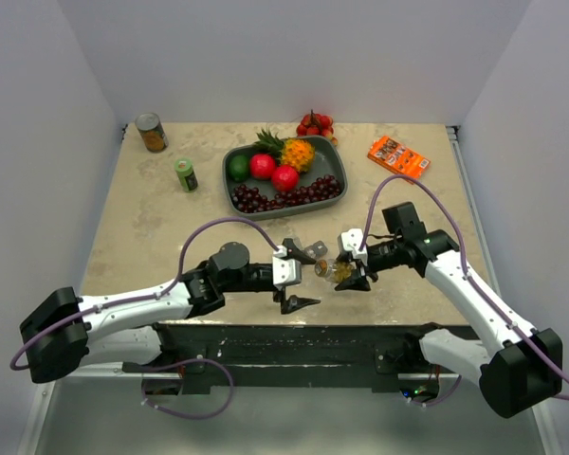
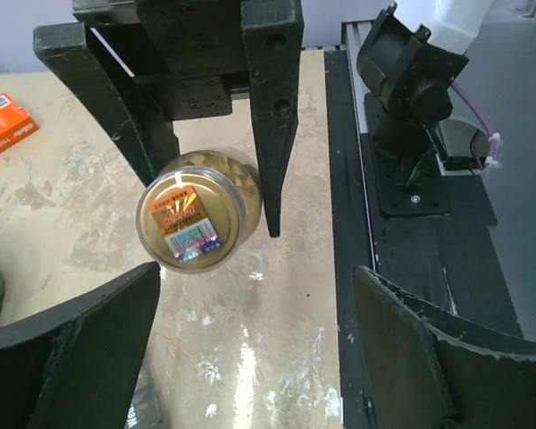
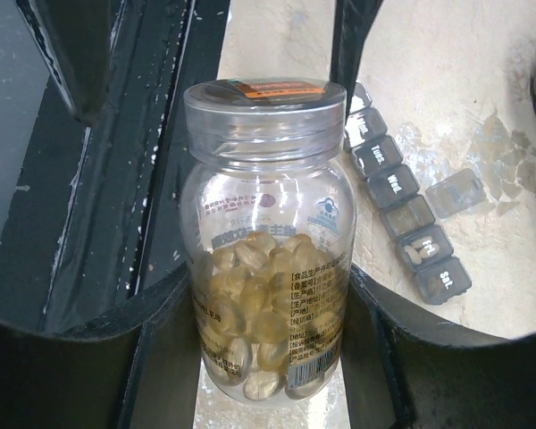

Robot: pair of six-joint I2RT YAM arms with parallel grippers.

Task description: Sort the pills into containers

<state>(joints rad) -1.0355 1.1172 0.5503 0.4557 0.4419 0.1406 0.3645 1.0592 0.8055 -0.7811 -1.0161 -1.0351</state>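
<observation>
My right gripper (image 1: 349,273) (image 3: 268,295) is shut on a clear pill bottle (image 3: 266,268) (image 1: 334,272) full of yellow softgels. Its clear cap (image 3: 264,103) is on and points toward my left gripper. In the left wrist view the bottle (image 2: 192,223) shows cap-first, just beyond my left gripper (image 2: 255,277) (image 1: 303,277), which is open and empty. The containers (image 3: 402,192), a dark-grey strip marked with weekdays, lie on the table beside the bottle. One compartment (image 3: 426,246) is open and empty, with two pale pills in the shut one beside it. The strip also shows in the top view (image 1: 315,250).
A grey fruit tray (image 1: 334,163) stands at the back centre, red fruit (image 1: 315,123) behind it. A tin can (image 1: 152,133) and a small green can (image 1: 186,174) stand back left. An orange box (image 1: 398,156) lies back right. A black rail (image 1: 294,336) runs along the near edge.
</observation>
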